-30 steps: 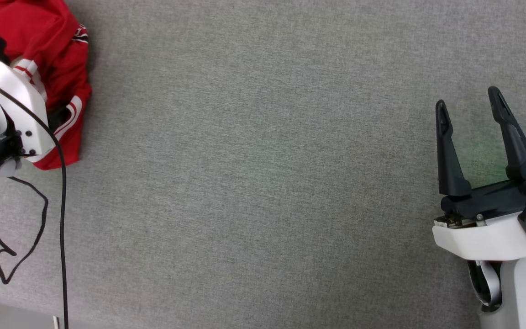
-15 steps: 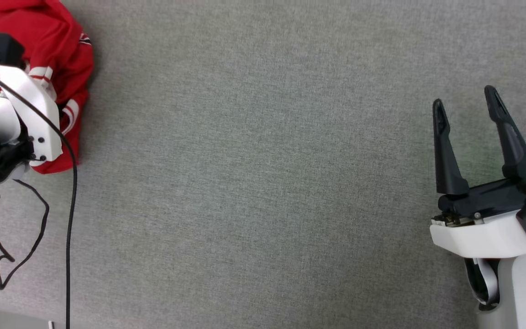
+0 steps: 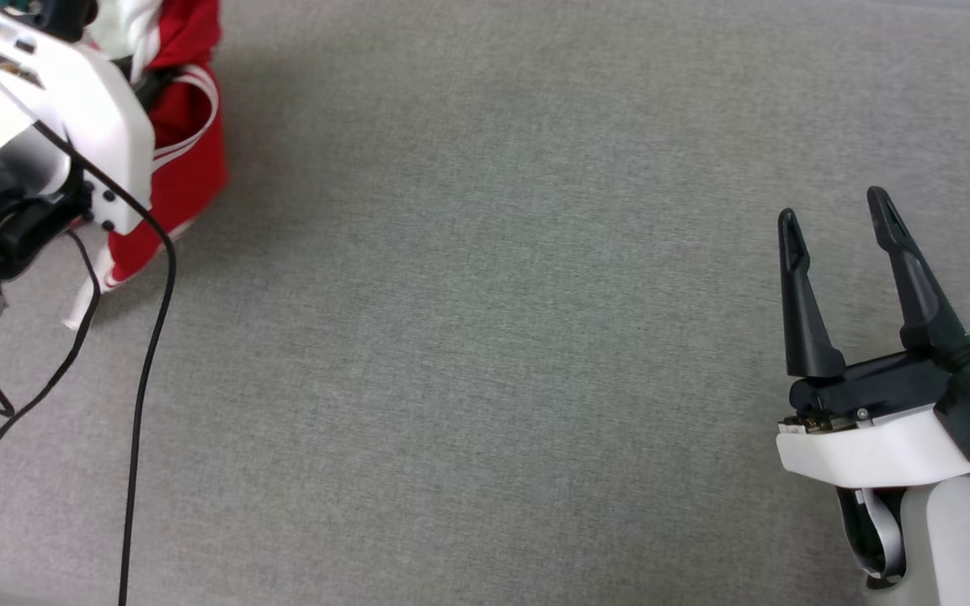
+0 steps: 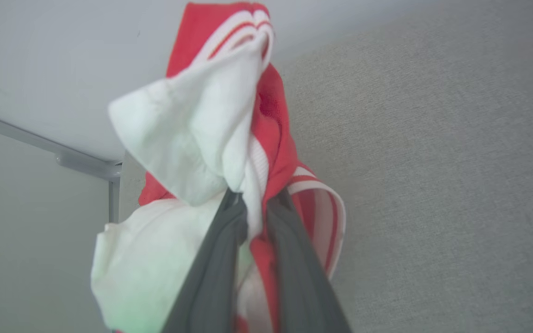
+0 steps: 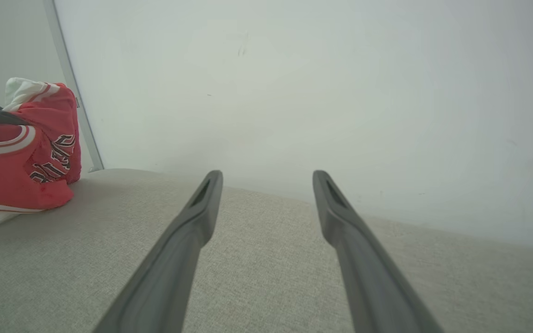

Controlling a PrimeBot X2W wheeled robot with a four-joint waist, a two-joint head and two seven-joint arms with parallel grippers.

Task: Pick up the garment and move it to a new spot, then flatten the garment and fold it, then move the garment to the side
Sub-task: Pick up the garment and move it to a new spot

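I have the left gripper (image 4: 253,203) clamped on a bunch of the shirt (image 3: 190,168) at ten o'clock for carrying, and the right gripper (image 3: 832,204) spread idle at four o'clock.

Grey woven fabric surface (image 3: 485,337); red-white garment (image 3: 190,168) bunched at far left, lower edge resting on it

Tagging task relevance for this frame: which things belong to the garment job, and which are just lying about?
Job:
garment, bunched
left gripper, fingers shut on the garment
right gripper, open, empty

Lying about:
black cable
metal rail
white wall
grey cloth surface
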